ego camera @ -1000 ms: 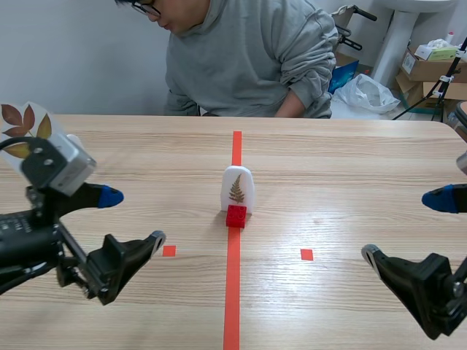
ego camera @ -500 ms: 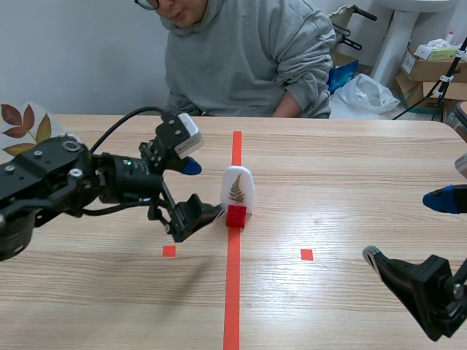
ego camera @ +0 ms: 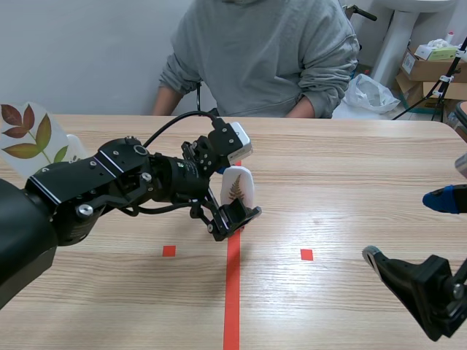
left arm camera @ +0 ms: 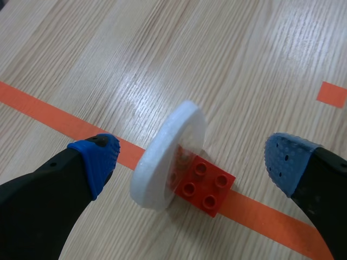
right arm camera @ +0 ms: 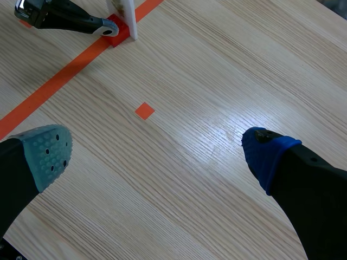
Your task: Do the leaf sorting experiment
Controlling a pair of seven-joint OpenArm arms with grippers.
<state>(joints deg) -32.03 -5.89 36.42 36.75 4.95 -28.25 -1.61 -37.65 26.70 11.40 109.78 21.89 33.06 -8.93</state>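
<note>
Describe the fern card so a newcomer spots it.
Follow the orange tape line down the middle of the table. Partway along stands a white round-topped card in a red brick, between the left arm's open fingers. It shows one fern frond; the other card, far left, shows broad leaves.

Light wooden table point(ego camera: 350, 168), grain running 9 to 3 o'clock. An orange-red tape line point(ego camera: 232, 306) runs down the middle, 6 to 12. Two tape squares sit near the line, the left square point(ego camera: 169, 251) at about 7 and the right square point(ego camera: 306, 254) at about 5. A red brick point(left arm camera: 205, 185) sits on the line near centre. A white fern card point(ego camera: 238, 186) stands upright, touching the brick's 12 o'clock side. A second leaf card point(ego camera: 28, 135) is at 10 o'clock by the table edge, base hidden.
</note>
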